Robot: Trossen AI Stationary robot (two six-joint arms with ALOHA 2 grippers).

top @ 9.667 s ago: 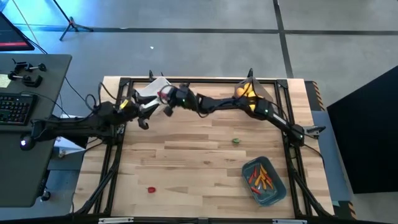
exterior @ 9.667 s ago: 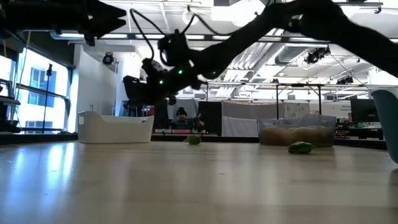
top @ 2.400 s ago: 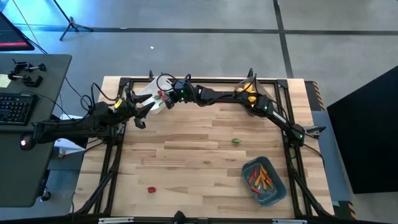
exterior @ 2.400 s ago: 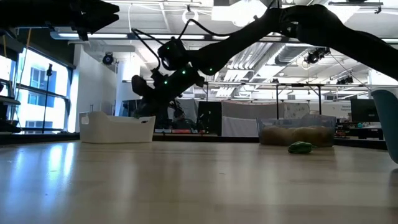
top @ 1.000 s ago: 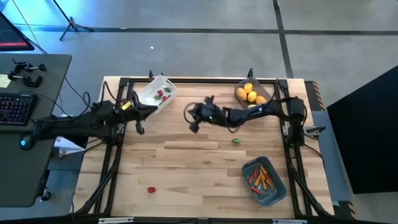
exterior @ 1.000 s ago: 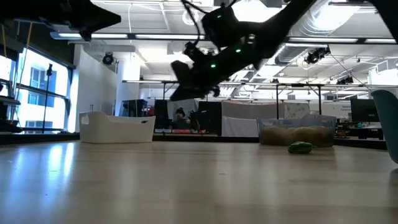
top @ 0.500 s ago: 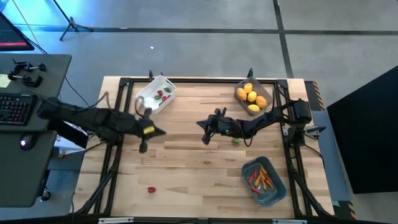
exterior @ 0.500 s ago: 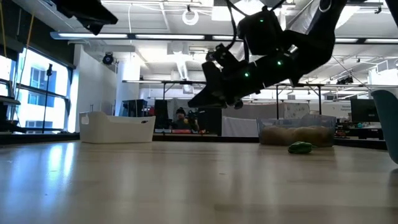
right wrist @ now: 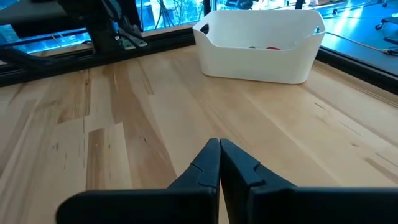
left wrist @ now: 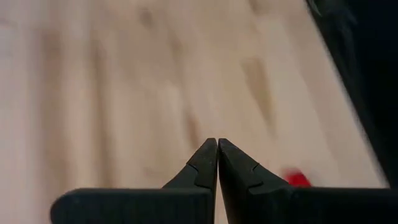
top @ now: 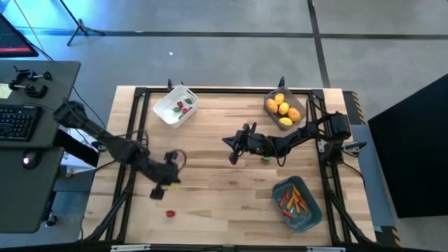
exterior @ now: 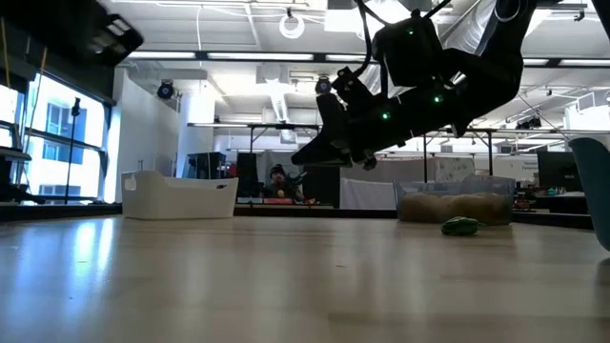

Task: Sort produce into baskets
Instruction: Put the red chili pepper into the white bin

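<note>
The wooden table (top: pixel 210 175) is carrying three baskets, all sitting where they were half a second ago. The blue-teal basket (top: pixel 297 203) is lying near the front right corner with thin orange and red pieces (top: pixel 294 199) inside. The translucent grey basket (top: pixel 285 108) is standing at the back right with yellow and orange fruits (top: pixel 282 106) in it. The white basket (top: pixel 176 106) is resting at the back left, holding small red and green pieces (top: pixel 183 106); the right wrist view is showing it (right wrist: pixel 261 43) across the boards.

The left arm is the part that is changing most. Half a second ago its tool was hanging over the left-middle of the table; now the arm is reaching farther toward the front, and the left tool (top: pixel 159 187) is hovering over the front-left boards, near a small red piece (top: pixel 169 213) lying loose on the table. The left wrist view is showing its two fingers pressed tip to tip with nothing between them (left wrist: pixel 217 152), and the red piece (left wrist: pixel 297 179) is peeking out just beside them.

The right arm is barely shifting since then. The right tool (top: pixel 232 147) is hovering above the middle of the table, and its fingers are meeting tip to tip, empty (right wrist: pixel 219 152). A small green piece (top: pixel 265 157) is lying on the table just beside the right forearm, apart from the tool; the low view is showing it (exterior: pixel 461 226) resting on the boards.
</note>
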